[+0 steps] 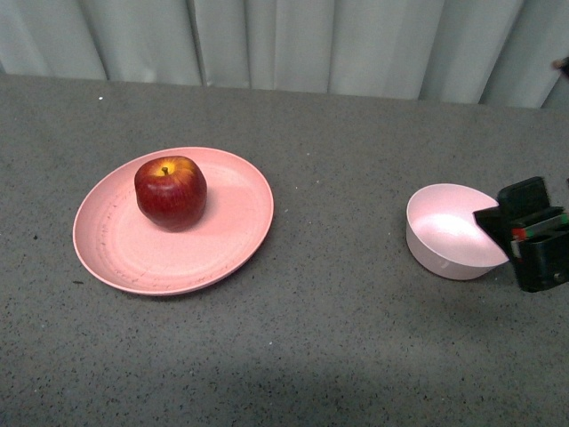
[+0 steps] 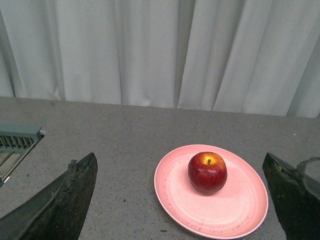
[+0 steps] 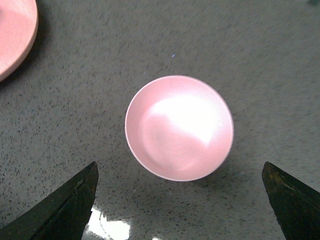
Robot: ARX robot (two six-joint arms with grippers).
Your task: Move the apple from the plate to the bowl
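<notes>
While the apple (image 1: 171, 191) sits stem-up on the plate (image 1: 222, 245), nothing is gripped, so this looks like the very start: reach-for-bowl step, pick not yet begun. Bowl (image 1: 449, 236) is empty and stands well apart from the plate, over on the robot's right side of the grey table (image 1: 338, 347). Left gripper (image 2: 179, 156) has fingers spread wide w/ nothing between them, and its wrist cam shows the apple ahead, roughly centred. Right gripper (image 3: 179, 170) is likewise spread & empty, hanging above the bowl. Next move prob. falls to the right arm: reach to the bowl and close there, while the apple stays on the plate. The bowl looks barely wider than the apple, so release needs centring.
</notes>
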